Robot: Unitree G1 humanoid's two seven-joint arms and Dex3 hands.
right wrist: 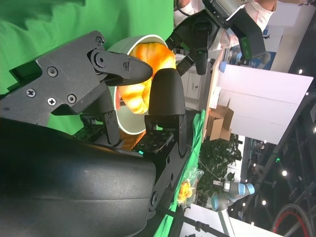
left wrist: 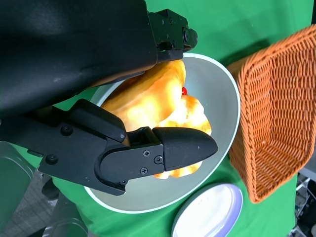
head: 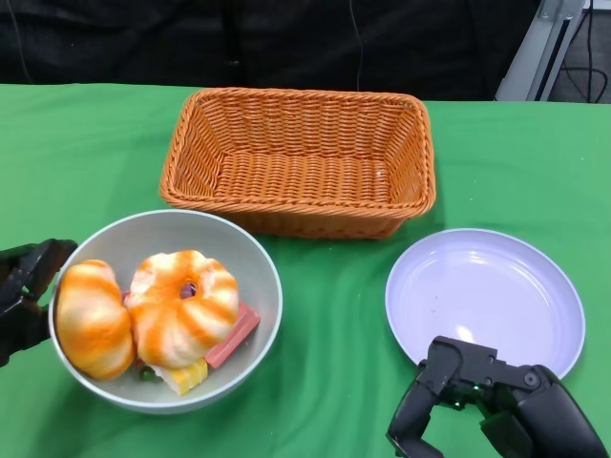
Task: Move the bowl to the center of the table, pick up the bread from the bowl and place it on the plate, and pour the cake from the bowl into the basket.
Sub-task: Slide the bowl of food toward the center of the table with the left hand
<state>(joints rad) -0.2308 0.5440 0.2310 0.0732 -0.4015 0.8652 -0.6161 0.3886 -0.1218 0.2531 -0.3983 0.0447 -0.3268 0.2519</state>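
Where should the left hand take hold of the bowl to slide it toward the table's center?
Probably the bowl's near-left rim, coming from the robot's left where the left hand already sits beside it. The rim there is bare and thin enough to pinch, though the long bread leans over the wall just inside, so fingers should stay outside or on the lip. The right side faces the plate.

A green surface (head: 86, 153) carries three things. The basket (head: 300, 160) sits at the back. The bowl (head: 243, 258) and plate (head: 485, 296) sit nearer.
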